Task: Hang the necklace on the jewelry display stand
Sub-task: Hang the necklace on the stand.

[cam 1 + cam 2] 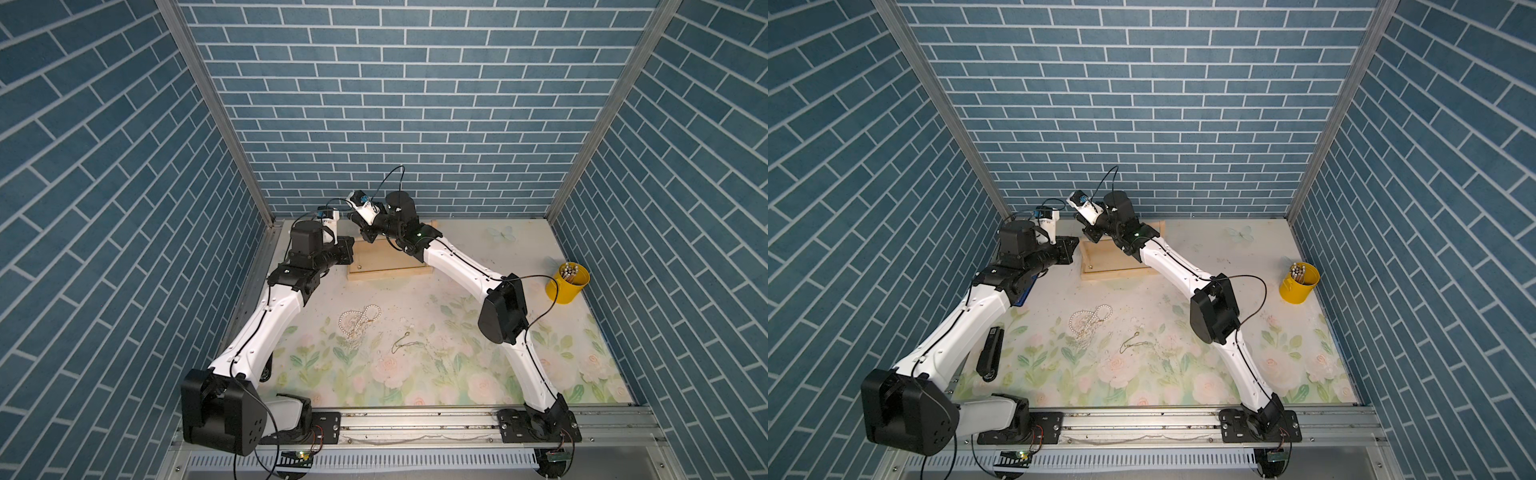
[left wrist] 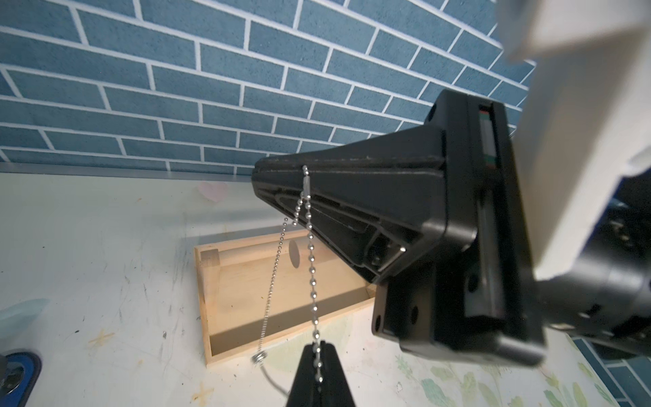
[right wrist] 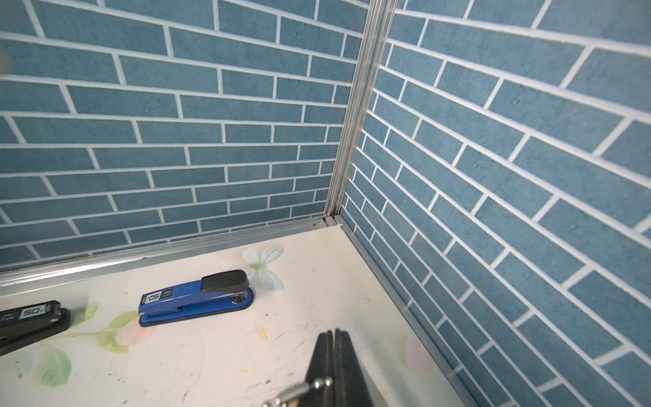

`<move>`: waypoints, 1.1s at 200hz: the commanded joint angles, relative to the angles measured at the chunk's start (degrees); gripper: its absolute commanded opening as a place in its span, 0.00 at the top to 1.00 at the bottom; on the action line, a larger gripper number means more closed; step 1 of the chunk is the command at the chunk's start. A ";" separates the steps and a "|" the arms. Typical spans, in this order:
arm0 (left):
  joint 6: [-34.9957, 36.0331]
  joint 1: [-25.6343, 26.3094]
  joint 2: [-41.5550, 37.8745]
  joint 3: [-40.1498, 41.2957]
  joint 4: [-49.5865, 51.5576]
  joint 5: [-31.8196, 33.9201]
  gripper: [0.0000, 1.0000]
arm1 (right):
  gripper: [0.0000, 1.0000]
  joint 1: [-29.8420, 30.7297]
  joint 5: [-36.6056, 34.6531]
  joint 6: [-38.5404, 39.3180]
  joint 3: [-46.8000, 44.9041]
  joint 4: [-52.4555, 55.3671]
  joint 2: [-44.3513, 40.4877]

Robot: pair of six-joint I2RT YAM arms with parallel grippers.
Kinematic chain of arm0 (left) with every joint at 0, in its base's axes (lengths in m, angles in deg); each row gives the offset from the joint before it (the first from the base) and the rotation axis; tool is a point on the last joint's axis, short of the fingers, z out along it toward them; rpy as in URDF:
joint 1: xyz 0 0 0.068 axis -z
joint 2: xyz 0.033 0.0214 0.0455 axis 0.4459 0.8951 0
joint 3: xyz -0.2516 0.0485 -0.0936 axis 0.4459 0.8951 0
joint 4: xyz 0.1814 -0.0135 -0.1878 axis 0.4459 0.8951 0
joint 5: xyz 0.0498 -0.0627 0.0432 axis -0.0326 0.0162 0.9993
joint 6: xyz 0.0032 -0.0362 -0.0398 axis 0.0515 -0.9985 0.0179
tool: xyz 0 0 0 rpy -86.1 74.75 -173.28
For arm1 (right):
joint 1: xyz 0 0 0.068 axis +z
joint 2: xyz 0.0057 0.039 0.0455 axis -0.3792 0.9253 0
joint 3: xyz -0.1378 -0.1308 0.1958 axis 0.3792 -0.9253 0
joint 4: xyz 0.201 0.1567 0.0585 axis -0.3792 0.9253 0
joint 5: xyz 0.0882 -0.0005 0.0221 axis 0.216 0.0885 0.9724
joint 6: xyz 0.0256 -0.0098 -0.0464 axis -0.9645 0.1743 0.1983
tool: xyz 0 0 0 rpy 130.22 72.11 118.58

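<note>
The left gripper [image 2: 318, 352] is pinched closed on the silver ball-chain necklace [image 2: 312, 271], which rises to the right gripper [image 3: 334, 334], also clamped tight on it. Below the chain, the jewelry display stand [image 2: 246, 282] sits on the table [image 2: 105, 246] near the back wall [image 2: 176, 88].

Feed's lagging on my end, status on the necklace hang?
Both shut on ball chain: left gripper, right gripper. Chain strung between them above jewelry display stand, not seen over a bar. Loose pearl strand on mat, apart from stand.
</note>
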 commanded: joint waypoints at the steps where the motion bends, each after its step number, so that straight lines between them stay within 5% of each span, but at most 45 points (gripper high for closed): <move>1: -1.02 -0.37 0.77 -0.32 -0.29 -4.39 1.00 | 1.00 -3.03 -2.70 -0.97 3.95 -5.36 2.50; 70: -3.23 2.05 5.05 -0.28 -4.76 -8.71 1.00 | 1.00 -4.84 -4.14 1.53 -2.46 -5.62 -1.89; 130: -3.06 8.14 7.91 -3.59 -4.56 -5.22 1.00 | 1.00 -7.84 -4.30 2.17 -18.04 -11.95 -12.91; 220: -5.21 14.94 12.24 -5.86 -7.79 -1.34 1.00 | 1.00 -12.31 -4.19 3.07 -29.79 -15.12 -21.84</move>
